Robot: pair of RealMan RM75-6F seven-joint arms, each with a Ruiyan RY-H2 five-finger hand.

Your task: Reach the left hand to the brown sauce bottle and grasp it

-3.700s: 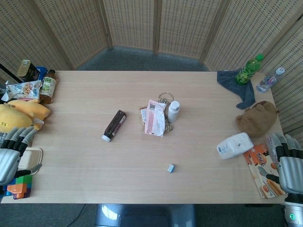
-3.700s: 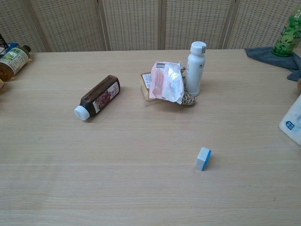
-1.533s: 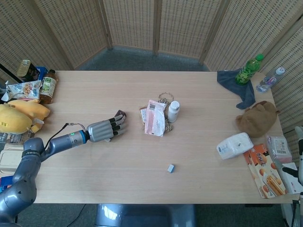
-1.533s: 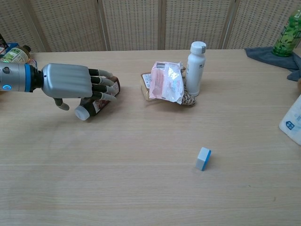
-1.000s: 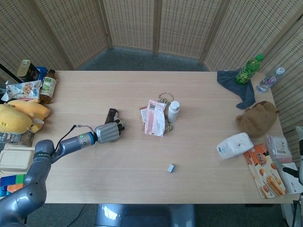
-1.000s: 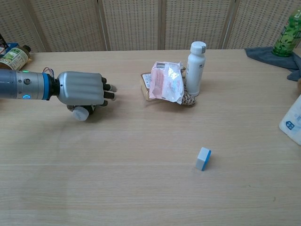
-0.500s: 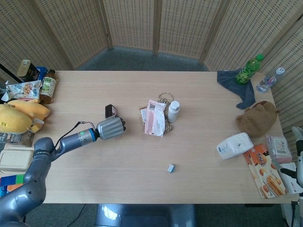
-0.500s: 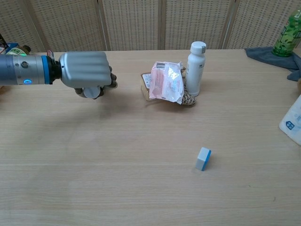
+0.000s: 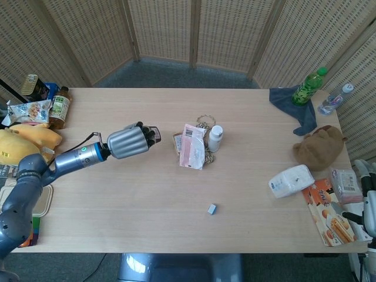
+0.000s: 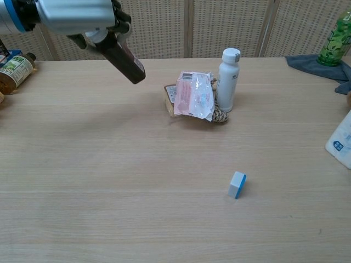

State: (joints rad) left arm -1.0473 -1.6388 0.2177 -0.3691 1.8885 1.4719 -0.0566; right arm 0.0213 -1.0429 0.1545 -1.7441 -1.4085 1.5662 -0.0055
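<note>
My left hand grips the brown sauce bottle near its white cap end and holds it lifted well above the table. In the chest view the bottle hangs tilted, its dark base pointing down and to the right. In the head view the fingers wrap around the bottle and hide most of it. My right hand shows only partly at the lower right edge of the head view, off the table's right side, with nothing in it.
A pink packet and a white bottle stand at the table's middle. A small blue-white block lies nearer. Tea bottle, snacks and yellow plush crowd the left edge; a green bottle, cloth, brown plush and boxes the right.
My left hand closed around the brown sauce bottle and has raised it off the table, higher than half a second ago. The bottle now hangs tilted in the air.
</note>
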